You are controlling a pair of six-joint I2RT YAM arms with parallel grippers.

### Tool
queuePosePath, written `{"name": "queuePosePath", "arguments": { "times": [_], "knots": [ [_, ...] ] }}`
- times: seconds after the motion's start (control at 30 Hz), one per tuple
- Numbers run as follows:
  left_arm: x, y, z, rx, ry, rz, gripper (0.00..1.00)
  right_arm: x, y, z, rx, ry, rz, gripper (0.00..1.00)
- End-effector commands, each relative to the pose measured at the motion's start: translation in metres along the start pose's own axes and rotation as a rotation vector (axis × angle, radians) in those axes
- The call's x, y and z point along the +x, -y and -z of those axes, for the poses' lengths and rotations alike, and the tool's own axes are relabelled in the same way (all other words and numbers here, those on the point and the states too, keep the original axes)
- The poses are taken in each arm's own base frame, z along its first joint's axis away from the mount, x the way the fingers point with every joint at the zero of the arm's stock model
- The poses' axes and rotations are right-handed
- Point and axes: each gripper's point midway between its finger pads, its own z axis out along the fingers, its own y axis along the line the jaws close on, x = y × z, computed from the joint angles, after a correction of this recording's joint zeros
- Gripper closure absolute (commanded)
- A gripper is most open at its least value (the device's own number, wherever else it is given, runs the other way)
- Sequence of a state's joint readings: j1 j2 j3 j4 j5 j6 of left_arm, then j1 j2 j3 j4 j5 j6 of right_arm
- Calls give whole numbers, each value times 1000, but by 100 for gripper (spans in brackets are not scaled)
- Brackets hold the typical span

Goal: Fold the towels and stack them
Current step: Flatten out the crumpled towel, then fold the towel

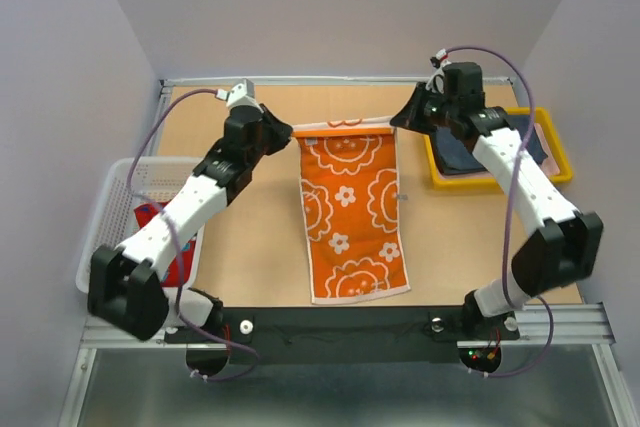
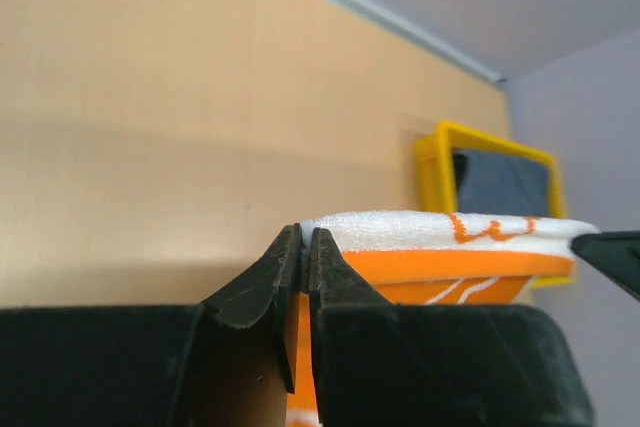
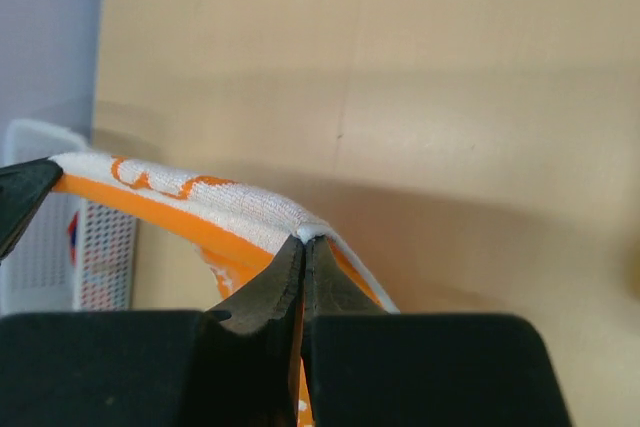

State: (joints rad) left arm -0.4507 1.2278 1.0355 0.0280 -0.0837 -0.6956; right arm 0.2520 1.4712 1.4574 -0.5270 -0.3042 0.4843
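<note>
The orange towel (image 1: 352, 222) is hanging in the air over mid-bench (image 1: 250, 247), its near hem swung out at 6 o'clock. Its far corners, at 11 and 1 o'clock, are being held raised by the left pincer (image 2: 305, 239) and right pincer (image 3: 303, 239), each closed tight on the very edge. With so thin a bite, a corner could be pulled free, or the fold skewed by uneven travel.

A white mesh basket (image 1: 140, 182) sits at the table's (image 1: 250, 232) left edge, a yellow tray (image 1: 460, 182) far right.
</note>
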Motion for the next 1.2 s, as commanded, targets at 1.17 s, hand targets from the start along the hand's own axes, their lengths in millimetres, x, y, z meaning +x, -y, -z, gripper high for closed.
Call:
{"name": "queuePosePath", "arguments": {
  "times": [1.17],
  "knots": [
    [166,-73,-6,-111,-403,-16,100,151,128,-41,130,-329,-98,100]
  ]
}}
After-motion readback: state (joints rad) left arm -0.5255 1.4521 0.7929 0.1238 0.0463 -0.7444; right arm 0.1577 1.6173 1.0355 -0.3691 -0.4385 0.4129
